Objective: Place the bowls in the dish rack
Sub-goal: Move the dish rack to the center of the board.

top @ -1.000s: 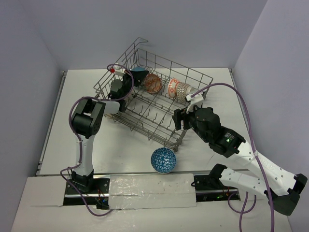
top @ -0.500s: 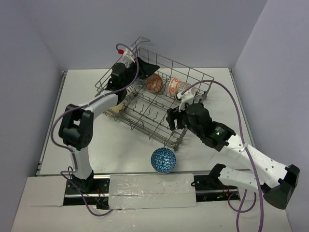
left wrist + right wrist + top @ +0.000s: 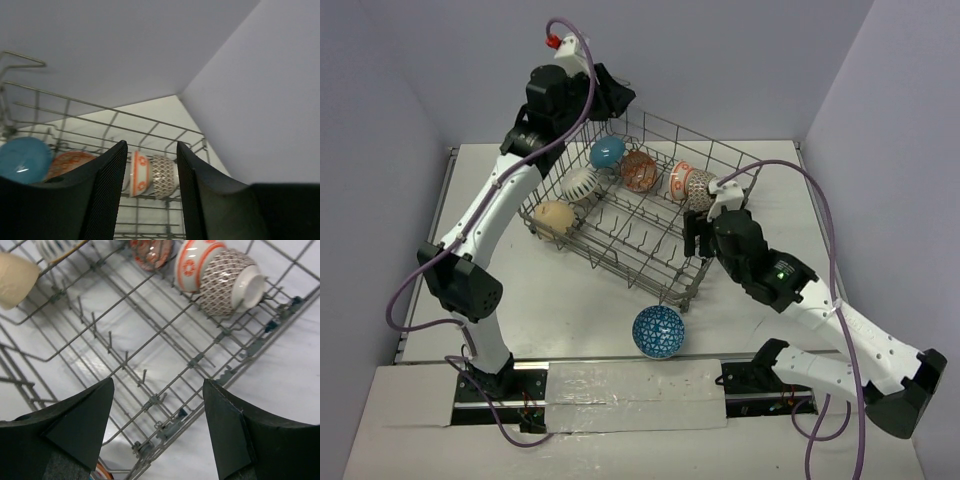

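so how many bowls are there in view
7. Six in the grey wire dish rack: teal bowl, orange patterned bowl, orange-white bowl, lattice bowl, striped white bowl, beige bowl. Blue patterned bowl on the table.

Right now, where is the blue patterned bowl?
In the top view, the blue patterned bowl sits on the table, outside the dish rack, just in front of its near corner.

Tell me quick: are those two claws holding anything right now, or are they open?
Left gripper: open, holding nothing.
Right gripper: open, holding nothing.
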